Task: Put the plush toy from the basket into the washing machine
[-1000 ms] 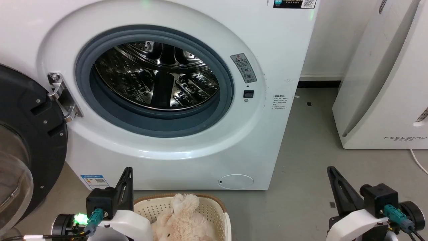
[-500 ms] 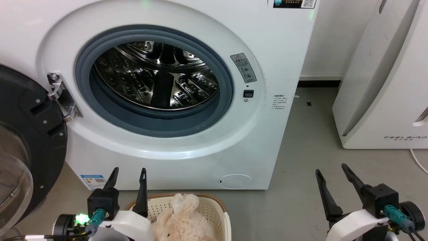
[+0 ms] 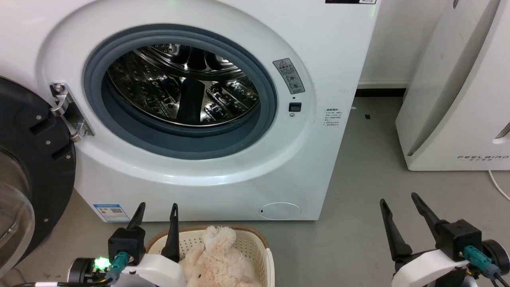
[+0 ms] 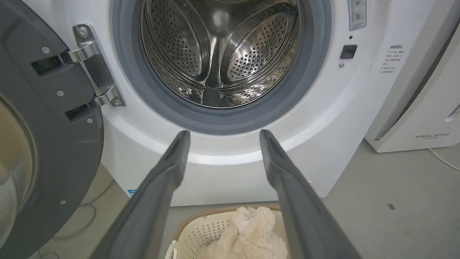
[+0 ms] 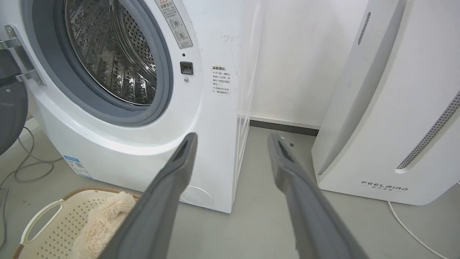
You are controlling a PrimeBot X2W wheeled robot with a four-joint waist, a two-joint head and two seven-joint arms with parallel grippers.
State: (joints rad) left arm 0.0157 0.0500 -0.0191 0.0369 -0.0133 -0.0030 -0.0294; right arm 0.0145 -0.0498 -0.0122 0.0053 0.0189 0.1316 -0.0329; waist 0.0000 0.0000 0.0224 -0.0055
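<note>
- The washing machine [image 3: 326, 59] stands at the far side, and its black-framed door [image 3: 36, 167] is swung wide open on the left, hanging from its metal hinge [image 3: 65, 115].
- The porthole is open: a grey gasket [image 3: 179, 147] rings the shiny, perforated steel drum [image 3: 183, 83].
- The basket [image 3: 249, 249] sits on the grey floor [image 3: 358, 191], on the near side and just in front of the washer's lower panel.
- There's the plush toy [image 3: 217, 255], lying in the basket, its shaggy cream fur heaped against the far wall below the brown rim.
- The left gripper [image 3: 157, 206] hangs at the basket's left edge, just beside the toy. Its claw is spread wide and holds nothing.
- From the left wrist, both dark fingers [image 4: 169, 172] point at the washer's front, with the toy showing low between them and touching neither.
- The right gripper [image 3: 398, 198] is off to the right over bare floor, well apart from the basket. Its claw is also spread wide with nothing in it.
- On the far right stands the white FEELBIRD appliance [image 3: 450, 99], with a pale cable [image 3: 498, 187] trailing across the floor beside it.
</note>
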